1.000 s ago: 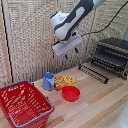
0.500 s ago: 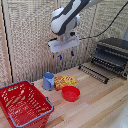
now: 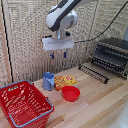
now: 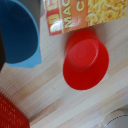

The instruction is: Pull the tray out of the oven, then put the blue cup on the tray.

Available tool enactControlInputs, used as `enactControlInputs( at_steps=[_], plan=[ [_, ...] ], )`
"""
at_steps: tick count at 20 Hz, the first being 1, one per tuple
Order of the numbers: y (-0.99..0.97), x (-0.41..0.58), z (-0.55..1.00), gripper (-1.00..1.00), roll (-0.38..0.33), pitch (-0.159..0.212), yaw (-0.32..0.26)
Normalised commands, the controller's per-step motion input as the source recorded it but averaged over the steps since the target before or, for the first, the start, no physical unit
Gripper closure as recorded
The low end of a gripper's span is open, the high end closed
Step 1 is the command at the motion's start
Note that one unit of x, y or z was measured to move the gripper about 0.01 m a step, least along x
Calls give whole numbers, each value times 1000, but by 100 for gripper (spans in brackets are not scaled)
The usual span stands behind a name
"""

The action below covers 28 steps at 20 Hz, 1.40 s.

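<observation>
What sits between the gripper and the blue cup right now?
Nothing visible does. The gripper hangs open in the air above the blue cup, with only free space under it. The orange macaroni box and red bowl lie beside the cup, toward the exterior view's right.

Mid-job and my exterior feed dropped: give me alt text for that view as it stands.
The arm's end effector hangs open and empty above the blue cup, which stands on the wooden table beside an orange box and a red bowl. The tray juts out in front of the black oven at the exterior view's right; a red basket sits at its left.
</observation>
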Motion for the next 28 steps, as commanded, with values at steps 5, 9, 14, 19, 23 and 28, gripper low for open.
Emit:
enactControlInputs(
  at_steps=[5,9,14,19,23,28],
  plan=[
    [491,-362,-240,-100,102,-18,-92],
    [324,-464,-207,-100,17,-7,-47],
    [69,-277,-222,-100,3,-12,30],
    [-33,-62,-205,-100,-10,-2,100],
    [-105,33,-262,-100,0,-4,107],
    [-201,179,-329,-100,48,-67,77]
  ],
)
